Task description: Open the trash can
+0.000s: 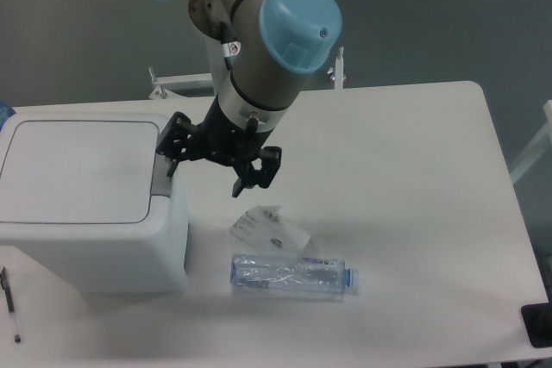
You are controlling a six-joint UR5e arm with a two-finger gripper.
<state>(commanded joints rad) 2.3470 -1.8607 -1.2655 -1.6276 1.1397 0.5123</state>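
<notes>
The trash can (86,204) is a large white boxy bin at the left of the table. Its flat lid (78,170) lies shut. Its grey push tab (161,177) is on the right edge of the top. My gripper (207,174) hangs from the arm just right of the bin and is open and empty. One finger (174,140) is right at the tab's far end, at the lid's right edge; I cannot tell whether it touches. The other finger (255,170) is over the bare table.
A clear plastic bottle (293,275) lies on its side in front of the gripper. A crumpled white wrapper (269,228) lies just behind it. A pen (9,299) lies at the front left edge. A black object (539,325) shows at the right edge.
</notes>
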